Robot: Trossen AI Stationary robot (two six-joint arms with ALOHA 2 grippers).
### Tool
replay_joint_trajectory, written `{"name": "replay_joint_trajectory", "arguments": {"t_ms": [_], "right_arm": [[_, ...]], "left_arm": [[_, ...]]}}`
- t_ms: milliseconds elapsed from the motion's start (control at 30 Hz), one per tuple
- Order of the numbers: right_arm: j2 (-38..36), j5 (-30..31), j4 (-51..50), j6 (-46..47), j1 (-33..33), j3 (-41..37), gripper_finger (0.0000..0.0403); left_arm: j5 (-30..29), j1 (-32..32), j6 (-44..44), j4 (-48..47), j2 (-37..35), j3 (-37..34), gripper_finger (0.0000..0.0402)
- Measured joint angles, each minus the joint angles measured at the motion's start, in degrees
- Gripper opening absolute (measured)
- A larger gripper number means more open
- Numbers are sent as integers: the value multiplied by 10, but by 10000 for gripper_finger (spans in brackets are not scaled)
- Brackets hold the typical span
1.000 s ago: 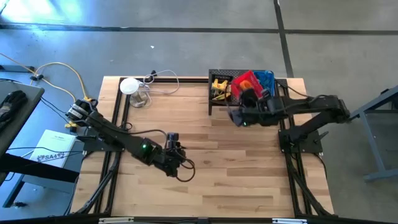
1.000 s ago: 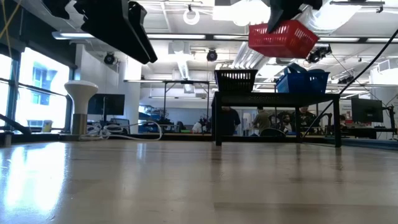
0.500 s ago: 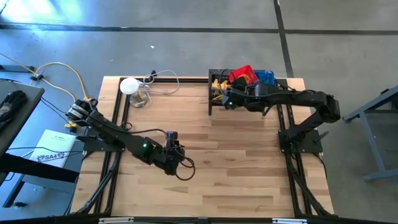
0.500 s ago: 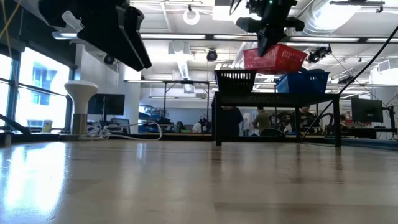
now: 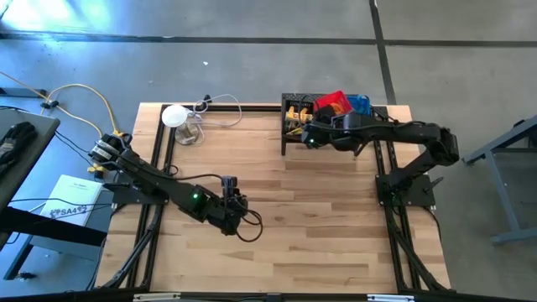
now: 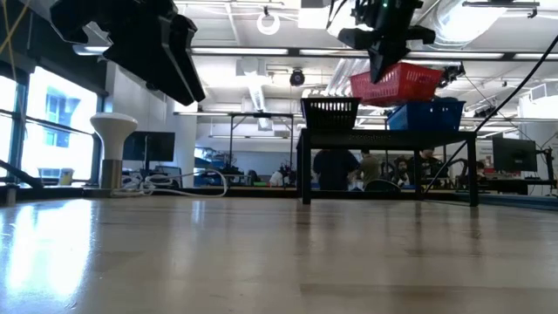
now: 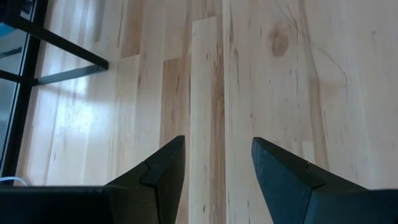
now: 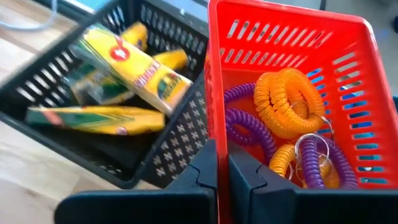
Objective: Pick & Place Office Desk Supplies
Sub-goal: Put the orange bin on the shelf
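Carried back toward the shelf since a second ago: red basket, earlier out over the desk edge of the shelf, now up at the far side, at about 1 o'clock on the desk, between the black basket and the blue basket. In the low view, hanging tilted above the shelf top and just over the blue basket, not set down.

Right gripper with jaws clenched on the red basket's near wall, one finger inside, one outside. Inside the red basket: coiled wrist rings, orange and purple, with a metal key ring among them. Beside it in the black basket: yellow crayon boxes, lying loose at angles.

Left gripper unchanged over that second, hanging above bare wood near the desk's centre, about 7 o'clock from the shelf, jaws released and standing apart, holding nothing.

White round lamp with its cable at 11 o'clock.
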Motion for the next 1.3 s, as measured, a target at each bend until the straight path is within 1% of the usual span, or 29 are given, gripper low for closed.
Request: {"name": "replay_joint_trajectory", "arguments": {"t_ms": [233, 467, 633, 700, 833, 867, 1000, 1133, 1233, 1300], "right_arm": [[15, -8, -5, 1, 0, 0, 3], [16, -9, -55, 32, 4, 0, 3], [16, -10, -64, 39, 13, 2, 3], [16, 0, -65, 39, 20, 9, 3], [17, 47, -64, 39, 53, 29, 3], [17, 49, -64, 39, 60, 39, 3], [17, 47, -63, 54, 77, 75, 3], [25, 45, -22, 60, 88, 77, 3], [37, 24, -22, 62, 91, 76, 3], [41, 17, -30, 81, 95, 77, 3]], "left_arm": [[0, 0, -2, 0, 0, 0, 177], [0, 0, -3, -1, 0, 0, 177], [0, 0, -3, -1, 0, 0, 177], [0, 0, -3, -1, 0, 0, 177], [0, 0, -4, -1, 0, 0, 177], [0, 0, -4, -1, 0, 0, 177], [0, 0, -9, -1, 0, 0, 177], [2, 0, -14, -1, 0, 0, 177], [2, -3, -27, -9, 0, 0, 177], [3, -7, -32, -19, 0, 0, 177]]}}
